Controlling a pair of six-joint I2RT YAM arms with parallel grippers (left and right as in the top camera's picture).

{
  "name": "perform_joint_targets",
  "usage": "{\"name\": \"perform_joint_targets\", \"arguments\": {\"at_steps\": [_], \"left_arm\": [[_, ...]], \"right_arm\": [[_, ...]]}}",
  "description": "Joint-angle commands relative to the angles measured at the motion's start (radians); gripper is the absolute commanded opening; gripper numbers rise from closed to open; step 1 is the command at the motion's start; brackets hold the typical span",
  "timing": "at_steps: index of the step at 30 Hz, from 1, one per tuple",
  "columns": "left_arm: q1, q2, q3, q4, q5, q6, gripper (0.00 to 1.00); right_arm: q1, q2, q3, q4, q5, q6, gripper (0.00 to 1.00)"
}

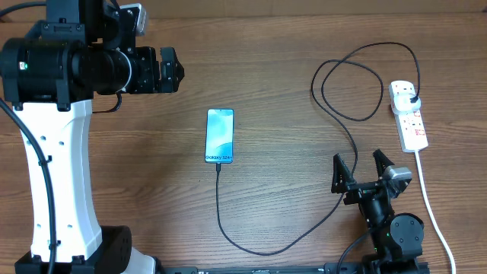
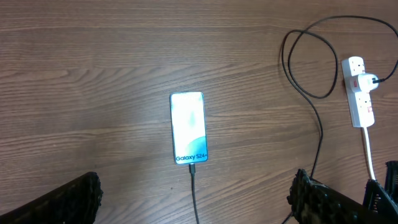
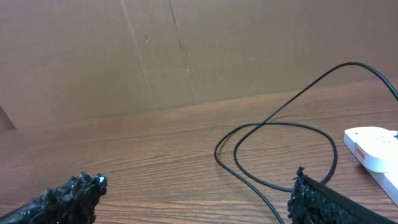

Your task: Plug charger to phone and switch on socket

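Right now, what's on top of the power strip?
The charger's white plug sits on the power strip's far end. Red-marked switches show nearer. The outlet under the plug is covered.

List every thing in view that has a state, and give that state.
phone, screen lit, lying flat on the table.
charger, white plug in the socket, tip meets the phone's bottom edge, seemingly plugged in.
socket, charger plug inserted; switch position too small to tell.
left gripper, open, empty.
right gripper, open, empty.
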Motion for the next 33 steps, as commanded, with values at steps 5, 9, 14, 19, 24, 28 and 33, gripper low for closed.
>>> {"name": "perform_joint_targets", "arguments": {"at_steps": [5,9,14,19,24,28,33], "left_arm": [[-0.014,-0.006,0.007,-0.002,-0.006,-0.003,1.0],[-0.014,-0.032,0.002,-0.001,-0.006,-0.003,1.0],[-0.013,-0.132,-0.121,0.041,-0.058,0.013,1.0],[-0.013,-0.295,-0.343,0.108,-0.087,0.012,1.0],[-0.013,-0.471,-0.568,0.22,-0.089,0.013,1.0],[-0.013,-0.614,-0.749,0.31,-0.088,0.012,1.0],[-0.012,-0.812,-1.012,0.474,-0.089,0.012,1.0]], "right_arm": [[0.006,-0.008,-0.011,0.005,-0.002,0.006,1.0],[0.006,-0.008,-0.011,0.005,-0.002,0.006,1.0],[0.006,-0.008,-0.011,0.005,-0.002,0.006,1.0],[0.006,-0.008,-0.011,0.005,-0.002,0.006,1.0],[0.006,-0.008,-0.011,0.005,-0.002,0.006,1.0],[0.006,-0.008,-0.011,0.005,-0.002,0.006,1.0],[0.006,-0.008,-0.011,0.005,-0.002,0.006,1.0]]}}
